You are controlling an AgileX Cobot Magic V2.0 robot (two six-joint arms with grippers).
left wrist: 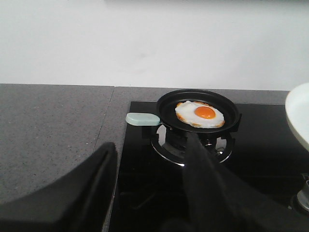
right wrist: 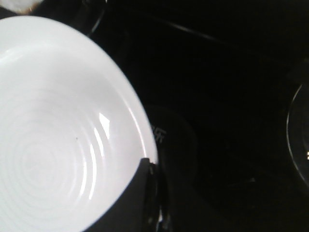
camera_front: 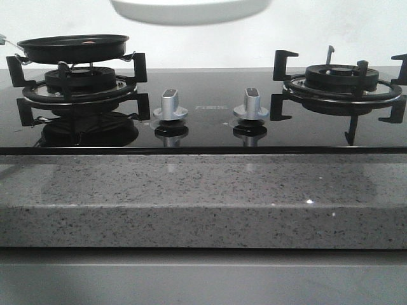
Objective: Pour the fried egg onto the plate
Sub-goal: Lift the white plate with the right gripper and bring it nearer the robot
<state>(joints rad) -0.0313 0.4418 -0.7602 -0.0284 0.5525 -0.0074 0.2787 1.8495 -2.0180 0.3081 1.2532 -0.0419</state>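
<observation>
The fried egg (left wrist: 199,115), white with an orange yolk, lies in a small black frying pan (left wrist: 198,108) on the left burner (camera_front: 79,86). The pan's pale green handle (left wrist: 142,119) points towards my left gripper (left wrist: 150,142), which is open and empty, a short way back from the handle. The white plate (right wrist: 63,135) with concentric ridges hangs in the air over the middle of the hob (camera_front: 187,9). My right gripper (right wrist: 150,166) is shut on its rim, one dark finger (right wrist: 137,193) lying over the edge. The plate's edge (left wrist: 299,116) shows beside the pan.
Two silver knobs (camera_front: 170,105) (camera_front: 251,101) stand on the black glass hob between the left burner and the bare right burner (camera_front: 340,79). A speckled grey stone counter (camera_front: 191,197) runs along the front and to the hob's left (left wrist: 53,125). A white wall stands behind.
</observation>
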